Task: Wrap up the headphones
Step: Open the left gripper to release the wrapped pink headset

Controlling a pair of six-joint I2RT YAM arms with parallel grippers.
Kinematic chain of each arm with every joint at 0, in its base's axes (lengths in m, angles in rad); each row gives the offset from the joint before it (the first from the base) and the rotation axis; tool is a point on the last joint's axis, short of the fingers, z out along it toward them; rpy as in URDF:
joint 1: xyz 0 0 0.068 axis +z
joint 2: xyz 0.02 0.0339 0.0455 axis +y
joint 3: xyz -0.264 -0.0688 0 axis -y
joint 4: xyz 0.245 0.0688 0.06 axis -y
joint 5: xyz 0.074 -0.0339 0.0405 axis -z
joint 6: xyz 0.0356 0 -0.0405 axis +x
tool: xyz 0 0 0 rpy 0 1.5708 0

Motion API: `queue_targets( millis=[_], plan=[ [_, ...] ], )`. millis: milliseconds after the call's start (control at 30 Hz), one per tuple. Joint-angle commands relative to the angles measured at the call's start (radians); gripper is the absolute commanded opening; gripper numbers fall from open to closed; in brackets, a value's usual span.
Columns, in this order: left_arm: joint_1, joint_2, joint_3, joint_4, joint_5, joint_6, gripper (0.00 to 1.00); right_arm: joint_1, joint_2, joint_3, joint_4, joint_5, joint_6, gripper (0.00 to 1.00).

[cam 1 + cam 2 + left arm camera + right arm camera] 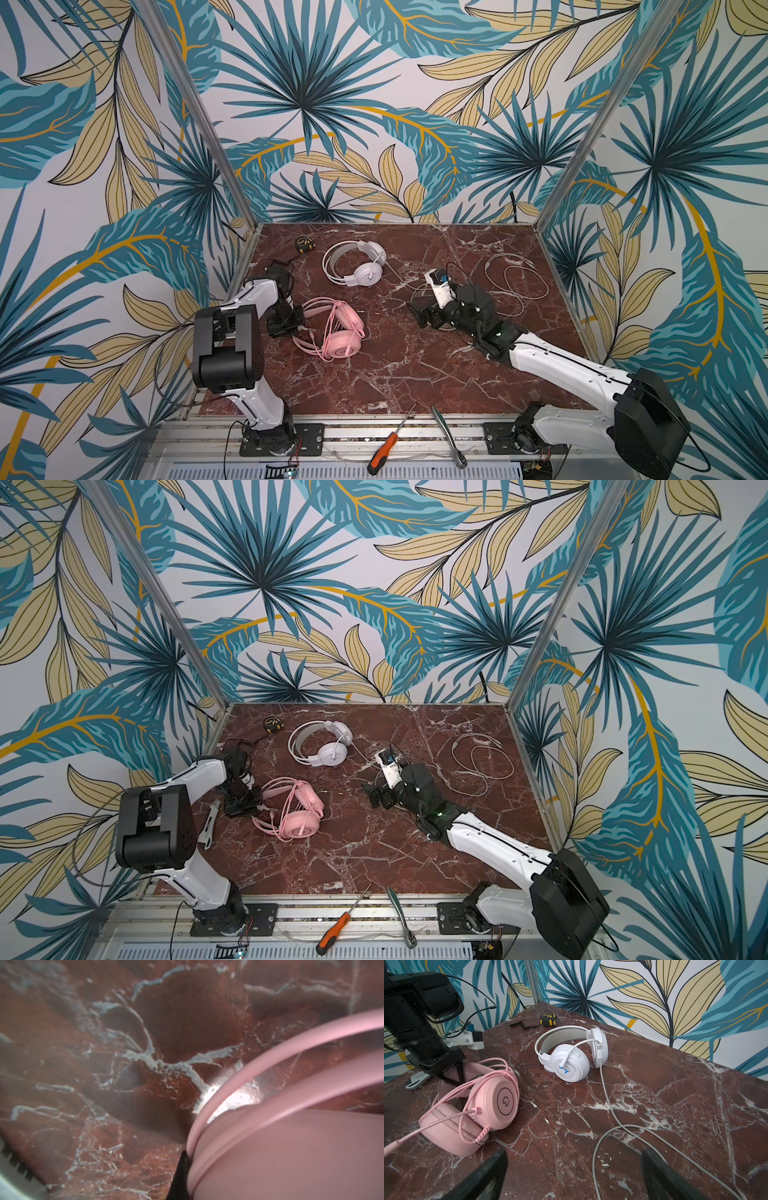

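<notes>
The left gripper (293, 322) is clenched at the headband of the pink headset (343, 332), near the left edge of the table (415, 374). Its wrist view is fairly clear, showing marble table and the pink band beside one black fingertip (182, 1165). The white headset (359, 264) lies behind, band arching left, its cable (517, 286) looping far right. Only the right wrist view shows that cable passing between the spread fingers of the right gripper (571, 1178).

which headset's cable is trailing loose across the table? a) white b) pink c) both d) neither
a: the cable of the white headset runs out over the table in loose loops; the pink headset has its own wound around it.
</notes>
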Motion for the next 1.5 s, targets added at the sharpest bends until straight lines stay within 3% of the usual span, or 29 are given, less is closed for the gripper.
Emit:
queue_targets(
  millis=[0, 267, 833, 1467],
  plan=[
    [0.009, 0.033, 0.024, 0.032, 0.008, 0.012, 0.02, -0.001, -0.023, -0.024, 0.013, 0.036, 0.013, 1.00],
    [-0.020, 0.052, 0.019, 0.045, 0.082, -0.007, 0.03, -0.001, -0.013, -0.021, 0.024, 0.042, 0.014, 1.00],
    [-0.100, 0.095, 0.015, 0.057, 0.108, -0.066, 0.06, -0.001, -0.008, -0.020, 0.025, 0.051, 0.016, 1.00],
    [-0.101, 0.032, 0.058, 0.015, 0.116, -0.116, 0.61, -0.001, -0.011, -0.020, 0.030, 0.056, 0.011, 1.00]
  ],
)
